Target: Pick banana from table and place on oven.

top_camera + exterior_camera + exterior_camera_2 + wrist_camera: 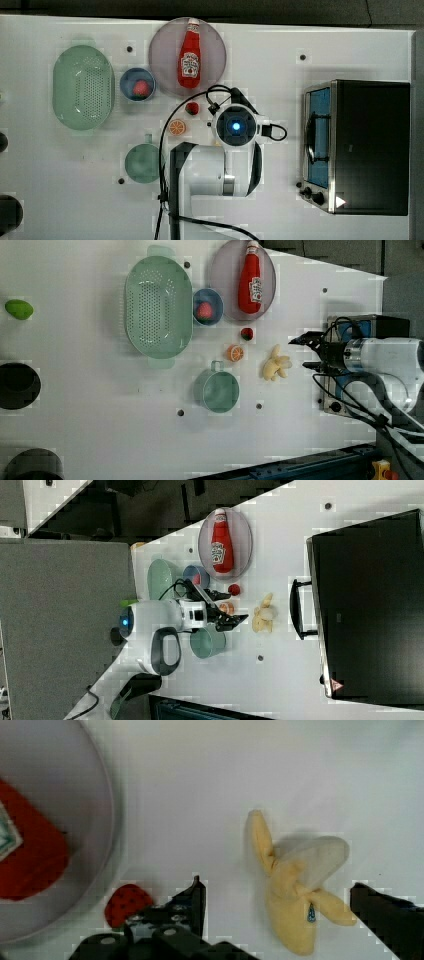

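Observation:
The pale yellow banana (pixel 276 364) lies on the white table (pixel 100 415), between the orange slice (pixel 235 353) and the oven (pixel 370 605). In the right view the banana (pixel 263 614) rests just off the oven's door handle. The oven (pixel 372 147) stands with its black top bare at the top view's right. My gripper (pixel 309 352) hangs above the table near the banana, open and holding nothing. In the wrist view the banana (pixel 290 885) lies between the two black fingers of the gripper (pixel 277 887), and neither finger touches it.
A ketchup bottle (pixel 190 54) lies on a grey plate (pixel 162 50). A green colander (pixel 82 87), a blue bowl (pixel 129 80) holding a strawberry, a loose strawberry (pixel 192 108) and a green cup (pixel 142 162) sit at the top view's left. The arm's cable (pixel 162 150) trails down.

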`<action>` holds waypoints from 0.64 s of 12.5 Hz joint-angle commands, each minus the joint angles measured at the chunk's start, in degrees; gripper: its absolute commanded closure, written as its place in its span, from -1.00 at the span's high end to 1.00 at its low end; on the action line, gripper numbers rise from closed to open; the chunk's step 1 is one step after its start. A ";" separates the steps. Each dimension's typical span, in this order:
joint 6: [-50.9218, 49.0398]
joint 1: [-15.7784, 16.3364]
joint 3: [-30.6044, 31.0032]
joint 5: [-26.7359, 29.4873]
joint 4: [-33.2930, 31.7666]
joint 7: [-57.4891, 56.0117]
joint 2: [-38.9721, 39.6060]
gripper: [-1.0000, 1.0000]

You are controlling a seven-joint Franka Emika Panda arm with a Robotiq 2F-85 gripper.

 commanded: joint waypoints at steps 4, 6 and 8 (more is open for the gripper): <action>5.88 0.19 0.58 0.75 -3.95 2.42 6.84 1.00; 8.03 0.20 0.68 0.75 -3.93 2.42 8.05 0.92; 8.43 0.23 0.89 0.76 -3.99 2.42 8.19 0.42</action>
